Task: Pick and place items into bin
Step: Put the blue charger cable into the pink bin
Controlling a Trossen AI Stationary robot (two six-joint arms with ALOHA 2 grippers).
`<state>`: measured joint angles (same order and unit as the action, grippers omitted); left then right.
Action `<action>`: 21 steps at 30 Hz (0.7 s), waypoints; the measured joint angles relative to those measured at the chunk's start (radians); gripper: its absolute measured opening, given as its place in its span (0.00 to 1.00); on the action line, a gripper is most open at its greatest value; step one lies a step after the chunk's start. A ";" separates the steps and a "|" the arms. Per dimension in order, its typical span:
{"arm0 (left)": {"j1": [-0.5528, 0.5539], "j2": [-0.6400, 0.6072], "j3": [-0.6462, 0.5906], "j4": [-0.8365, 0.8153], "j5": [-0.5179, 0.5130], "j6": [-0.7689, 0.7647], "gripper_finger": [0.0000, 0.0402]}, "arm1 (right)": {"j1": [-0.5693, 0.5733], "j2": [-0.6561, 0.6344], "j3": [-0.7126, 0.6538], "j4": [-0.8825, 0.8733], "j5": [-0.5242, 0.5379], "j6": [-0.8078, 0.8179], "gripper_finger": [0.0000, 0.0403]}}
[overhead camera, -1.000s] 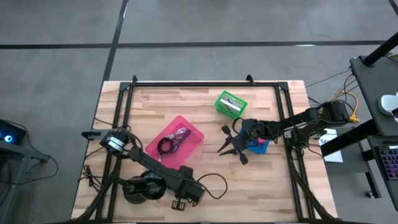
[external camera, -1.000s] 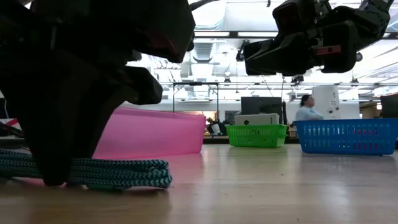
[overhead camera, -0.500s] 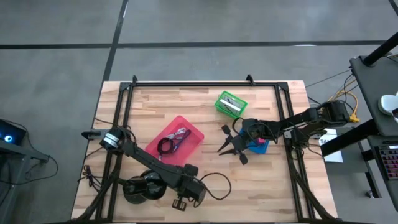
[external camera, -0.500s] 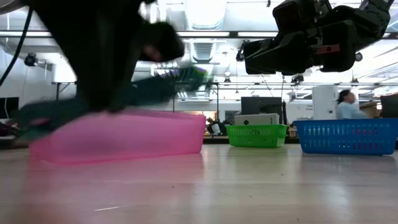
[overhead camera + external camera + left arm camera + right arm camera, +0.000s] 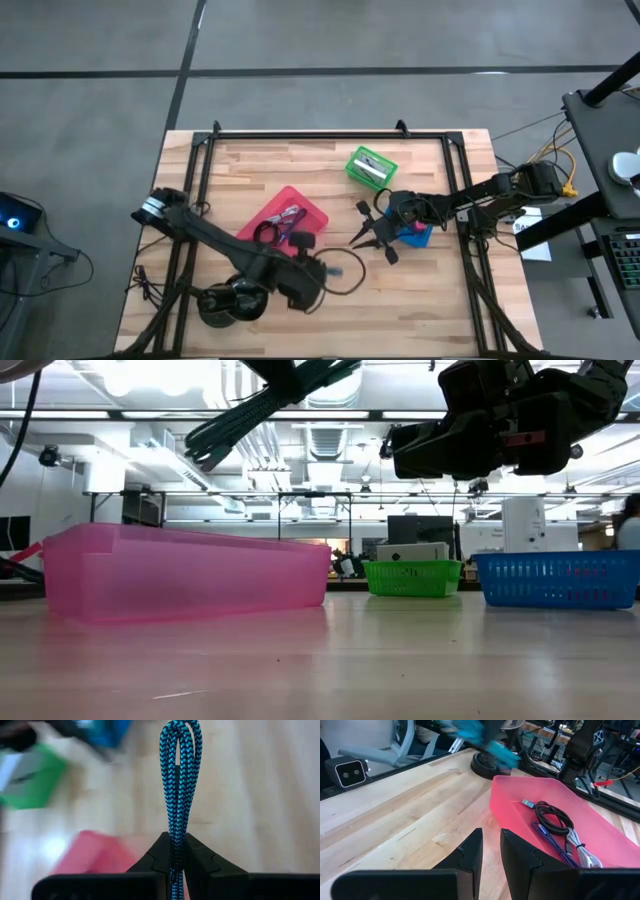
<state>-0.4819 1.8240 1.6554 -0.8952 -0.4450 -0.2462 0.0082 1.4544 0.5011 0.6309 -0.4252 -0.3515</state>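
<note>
My left gripper (image 5: 320,268) is shut on a teal-and-black braided cord (image 5: 179,780). It is raised above the table, just off the near right corner of the pink bin (image 5: 285,222). In the low view the cord (image 5: 265,405) hangs high in the air. The pink bin (image 5: 555,820) holds black, purple and whitish cords (image 5: 555,827). My right gripper (image 5: 370,245) hovers nearly shut above the table to the bin's right, by the blue basket (image 5: 414,234), touching nothing. In its own view the fingers (image 5: 491,855) stand a little apart, pointing at the bin. My left gripper pinches the doubled-over cord between its two fingers (image 5: 162,852), with several strands lying side by side in the hold (image 5: 175,840). The folded loop end (image 5: 181,730) sticks out past the fingertips. The cord is lifted clear of the table.
A green basket (image 5: 371,167) holding a whitish item stands toward the far edge. A large black round object (image 5: 225,303) sits near the near edge, on the near side of my left arm. Black frame rails run along the table's left, right and far sides. Bare wood (image 5: 420,300) lies at the near right.
My left gripper has risen from the table by the near edge and swung toward the pink bin, closing tighter on the cord. The cord lay bunched on the table a second ago. It now hangs clear, high above the tabletop.
</note>
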 joint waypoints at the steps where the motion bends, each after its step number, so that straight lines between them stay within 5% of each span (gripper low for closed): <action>1: 0.007 -0.015 -0.009 -0.010 -0.034 0.001 0.03 | 0.000 0.000 0.000 0.001 0.000 0.000 0.14; 5: 0.044 -0.073 -0.076 -0.014 -0.108 0.001 0.03 | 0.000 0.000 0.000 0.002 0.002 0.000 0.14; 13: 0.178 -0.166 -0.265 -0.010 -0.101 -0.134 0.03 | 0.000 0.000 0.000 0.003 0.002 0.000 0.14; 21: 0.312 -0.207 -0.414 0.000 0.078 -0.273 0.04 | 0.000 0.000 0.000 0.003 0.006 0.000 0.14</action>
<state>-0.1698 1.6173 1.2414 -0.8956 -0.3665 -0.5190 0.0082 1.4544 0.5011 0.6334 -0.4194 -0.3518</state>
